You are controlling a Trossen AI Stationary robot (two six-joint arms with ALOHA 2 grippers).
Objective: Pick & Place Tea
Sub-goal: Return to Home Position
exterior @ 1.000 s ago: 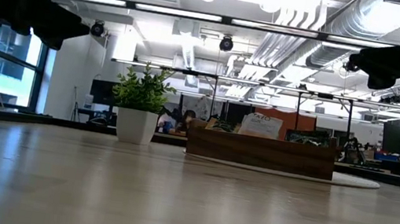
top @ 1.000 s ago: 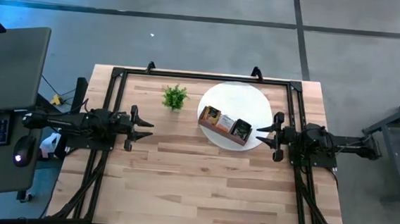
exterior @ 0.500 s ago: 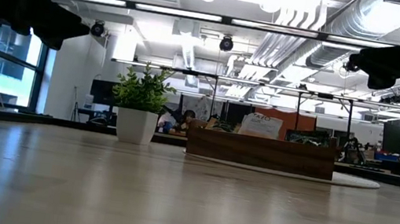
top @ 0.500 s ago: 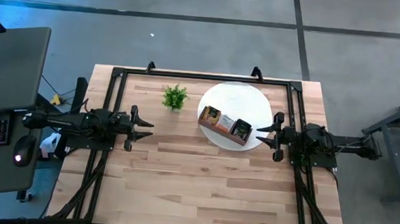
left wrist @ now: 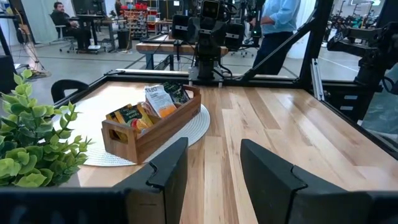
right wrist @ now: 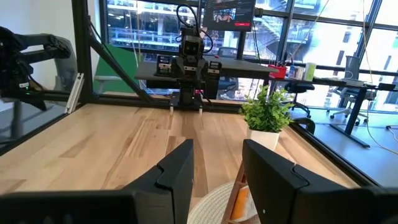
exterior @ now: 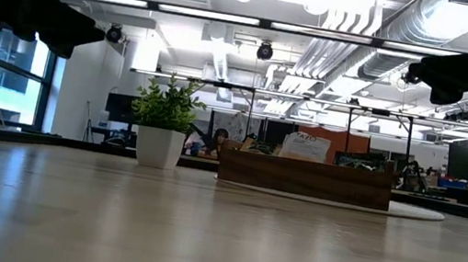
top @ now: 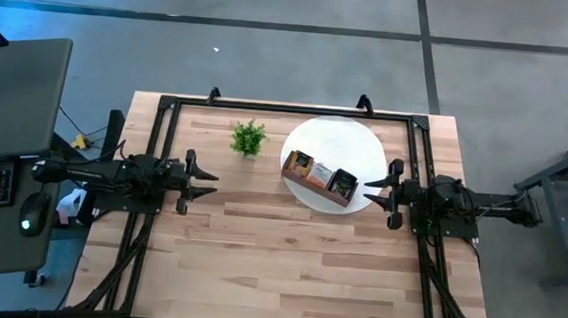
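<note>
Wooden tray (left wrist: 157, 133) compartments are seen packed with the tea sachets (left wrist: 161, 99). The left gripper (top: 207, 183) is held well left of the tray and the right gripper (top: 367, 192) just right of it, both with fingers parted and nothing grasped.

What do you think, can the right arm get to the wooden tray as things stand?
Probably yes: the right gripper waits, fingers open, beside the wooden tray on the white mat, nothing between them.
</note>
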